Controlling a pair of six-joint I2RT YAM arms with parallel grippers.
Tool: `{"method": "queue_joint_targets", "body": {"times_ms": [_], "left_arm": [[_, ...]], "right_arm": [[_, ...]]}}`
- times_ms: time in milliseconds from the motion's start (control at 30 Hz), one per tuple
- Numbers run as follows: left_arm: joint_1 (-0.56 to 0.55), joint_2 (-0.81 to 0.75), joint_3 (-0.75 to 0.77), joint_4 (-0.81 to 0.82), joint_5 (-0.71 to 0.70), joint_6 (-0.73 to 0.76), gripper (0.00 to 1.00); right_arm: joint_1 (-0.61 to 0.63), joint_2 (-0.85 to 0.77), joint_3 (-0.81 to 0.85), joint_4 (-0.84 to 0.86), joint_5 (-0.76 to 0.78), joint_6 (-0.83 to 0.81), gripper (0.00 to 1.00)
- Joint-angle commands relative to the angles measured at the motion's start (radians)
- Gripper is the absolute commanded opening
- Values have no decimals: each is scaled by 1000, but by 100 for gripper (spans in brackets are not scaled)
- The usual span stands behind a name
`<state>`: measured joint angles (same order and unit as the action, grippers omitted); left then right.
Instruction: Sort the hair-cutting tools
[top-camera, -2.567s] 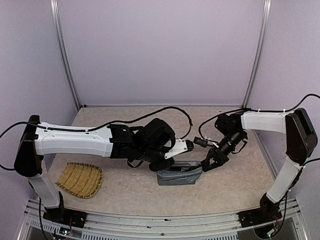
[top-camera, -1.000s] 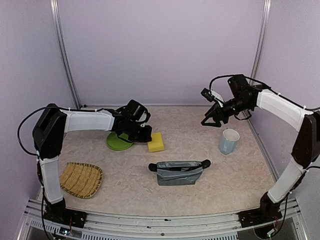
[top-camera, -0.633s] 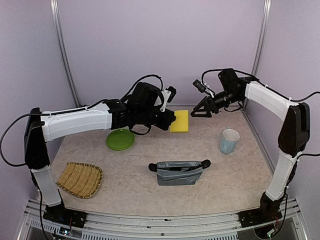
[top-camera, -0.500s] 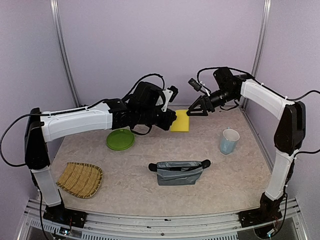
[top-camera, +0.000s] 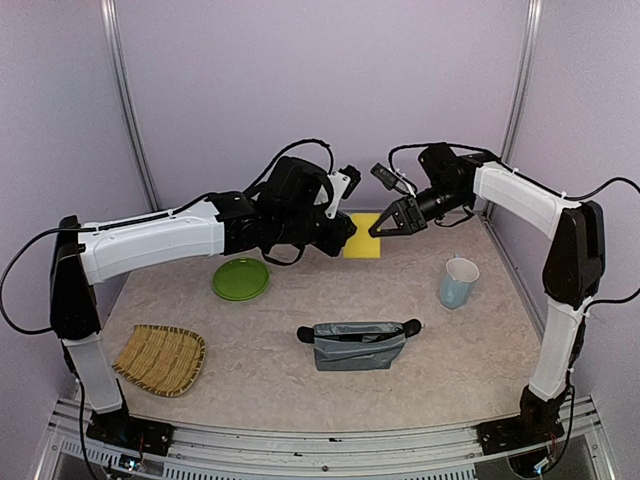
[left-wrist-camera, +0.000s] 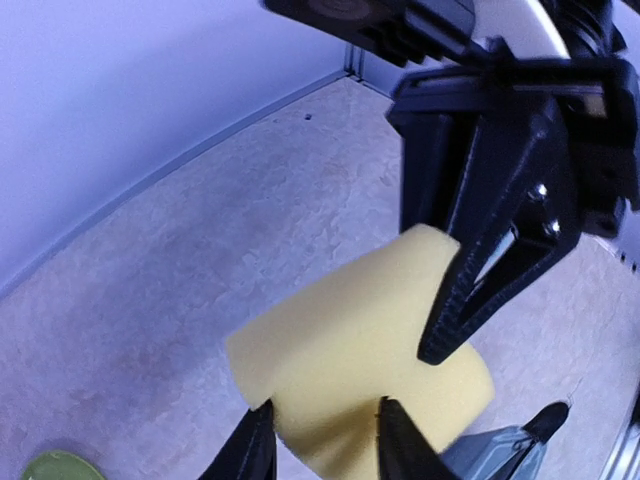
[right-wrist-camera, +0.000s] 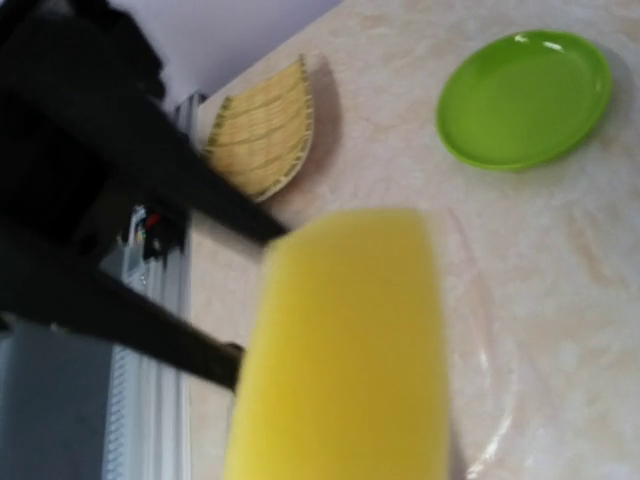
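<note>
Hair-cutting tools: can't see them plain. Prob inside grey pouch, low middle of top view, w/ a black bit poking out its right end. Prob hard, smooth, slippy, so grab the thick black part, not blades. L jaws pinch yellow sponge up in the air, mid frame. R jaws sit round its other edge; can't tell if squeezing.

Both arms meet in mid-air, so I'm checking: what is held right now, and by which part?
The yellow sponge, aloft: the left claw pinches one edge, and the right claw grips the opposite edge.
</note>
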<state>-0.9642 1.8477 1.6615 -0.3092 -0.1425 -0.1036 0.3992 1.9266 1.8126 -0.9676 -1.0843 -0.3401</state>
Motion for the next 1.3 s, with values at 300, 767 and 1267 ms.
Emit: {"method": "queue_joint_targets", "body": {"times_ms": [300,767,1267], "left_arm": [[150,-186,-349,498,495,-336,65],[144,-78,-276,508,719,-397,65],[154,-25,-252,549,791,-440,30]], "right_arm": [[1,-109,-191,124,-245,-73,0],[0,-125,-187,166,-259,-19,0],[0,-123,-185,154,-252,-25,2]]}}
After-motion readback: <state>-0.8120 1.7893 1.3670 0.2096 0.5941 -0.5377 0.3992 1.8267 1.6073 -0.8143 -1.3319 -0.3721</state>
